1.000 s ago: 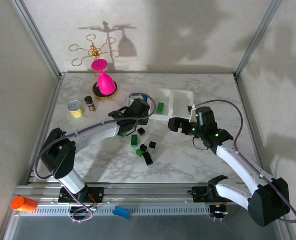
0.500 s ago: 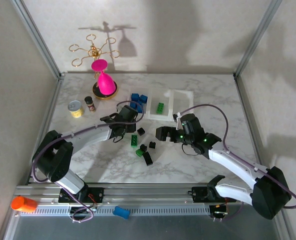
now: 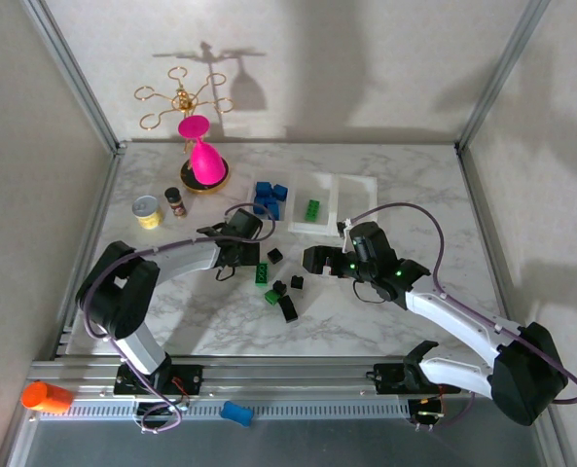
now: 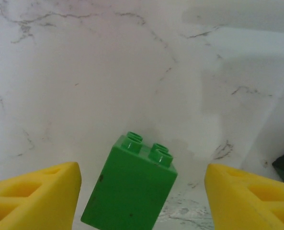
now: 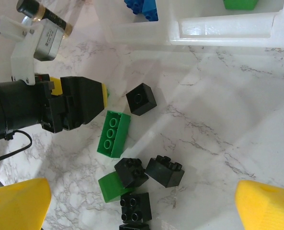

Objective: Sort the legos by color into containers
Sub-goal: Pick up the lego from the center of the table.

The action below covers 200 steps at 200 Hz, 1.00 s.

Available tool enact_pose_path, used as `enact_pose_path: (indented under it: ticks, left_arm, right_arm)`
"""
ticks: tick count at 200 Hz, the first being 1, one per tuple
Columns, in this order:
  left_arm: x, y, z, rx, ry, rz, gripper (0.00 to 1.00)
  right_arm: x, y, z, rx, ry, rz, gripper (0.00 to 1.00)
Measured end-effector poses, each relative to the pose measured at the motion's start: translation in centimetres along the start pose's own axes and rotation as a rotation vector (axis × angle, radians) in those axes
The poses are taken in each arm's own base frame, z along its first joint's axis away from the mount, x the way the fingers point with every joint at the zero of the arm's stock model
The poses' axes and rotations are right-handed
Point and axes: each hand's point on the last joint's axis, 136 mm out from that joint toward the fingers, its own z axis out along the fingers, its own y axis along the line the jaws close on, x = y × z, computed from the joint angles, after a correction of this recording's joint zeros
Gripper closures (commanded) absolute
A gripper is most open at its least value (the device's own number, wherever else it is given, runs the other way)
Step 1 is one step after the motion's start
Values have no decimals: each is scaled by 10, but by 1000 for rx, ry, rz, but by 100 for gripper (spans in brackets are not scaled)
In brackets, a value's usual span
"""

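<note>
left gripper (image 4: 142,167) — yellow fingers (image 4: 41,196) apart, with a gap on each side of the green two-by-two brick (image 4: 132,191), which lies on its side on the marble tabletop (image 4: 84,72) between them and is touched by neither.

right gripper (image 5: 142,184) — fingers spread wide, hanging over the loose bricks at the middle of the tabletop. a long green brick (image 5: 114,134) lies flat just beside the left gripper's tip, and a lone black brick (image 5: 142,99) sits on the tray side of it. toward the near edge, several black bricks (image 5: 164,171) lie close together with a small green brick (image 5: 112,188).

clear three-compartment tray (image 3: 338,199) — near the far edge, about midway along it. the left compartment holds blue bricks (image 3: 269,197) and the middle one holds a single green brick (image 3: 311,210).

far-left corner — pink goblet (image 3: 203,161), yellow tin (image 3: 148,211) and small bottle (image 3: 175,201), well apart from the bricks.
</note>
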Motion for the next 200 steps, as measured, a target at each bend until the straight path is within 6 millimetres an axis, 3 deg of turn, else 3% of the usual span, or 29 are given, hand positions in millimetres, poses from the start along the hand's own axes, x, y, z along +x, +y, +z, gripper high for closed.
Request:
enact_pose_path:
  ticks: [119, 161, 200]
  left_arm:
    - [7, 2, 8, -6, 17, 1, 72]
    - [6, 3, 3, -7, 14, 1, 73]
    - [-11, -2, -23, 31, -44, -14, 73]
  right_arm:
    - [2, -8, 6, 38, 6, 3, 1]
    - [-2, -11, 5, 63, -10, 3, 1]
    - [-11, -11, 2, 80, -28, 17, 1]
